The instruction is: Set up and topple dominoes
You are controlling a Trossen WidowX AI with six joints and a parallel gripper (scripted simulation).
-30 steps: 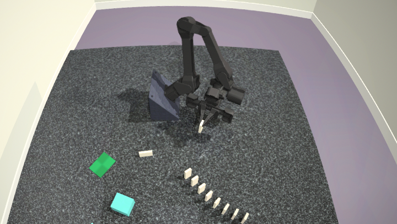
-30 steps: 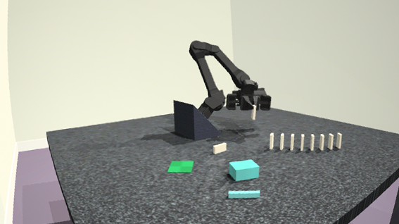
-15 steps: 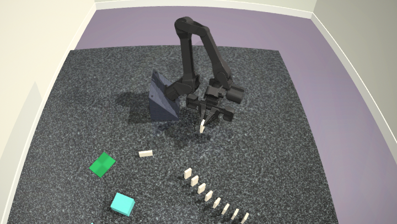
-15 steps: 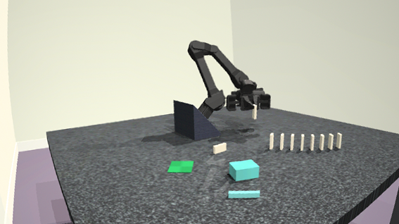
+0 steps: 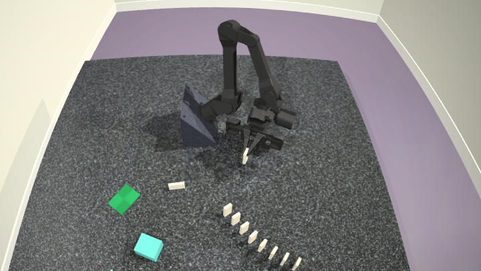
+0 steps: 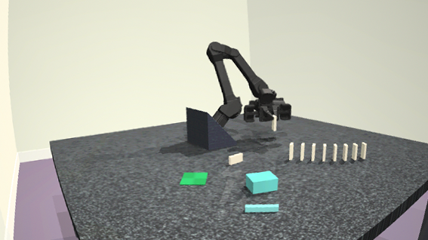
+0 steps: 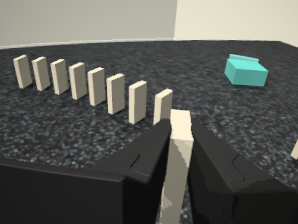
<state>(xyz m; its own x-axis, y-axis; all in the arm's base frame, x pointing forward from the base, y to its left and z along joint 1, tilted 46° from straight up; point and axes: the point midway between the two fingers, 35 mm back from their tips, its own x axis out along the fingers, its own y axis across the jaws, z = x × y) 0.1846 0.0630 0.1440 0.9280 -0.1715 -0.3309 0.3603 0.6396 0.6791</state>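
My gripper (image 5: 246, 151) (image 6: 272, 117) (image 7: 178, 129) is shut on a cream domino. That held domino (image 5: 245, 157) (image 6: 274, 123) (image 7: 178, 165) is near upright in the air, between the arm's base and the near end of the row. Several cream dominoes stand in a slightly curved row; the end one nearest the arm (image 5: 227, 209) (image 6: 291, 151) (image 7: 162, 106) is partly behind the held domino in the wrist view. The far end one (image 5: 296, 263) (image 6: 363, 150) (image 7: 22, 72) also stands. Another cream domino (image 5: 176, 185) (image 6: 235, 158) lies on its long edge left of the row.
A green flat square (image 5: 123, 199) (image 6: 193, 178) lies left of the loose domino. A turquoise block (image 5: 148, 247) (image 6: 261, 183) (image 7: 246, 73) sits left of the row, with a thin turquoise bar (image 6: 261, 208) beyond it. The dark wedge base (image 5: 198, 127) (image 6: 210, 130) carries the arm.
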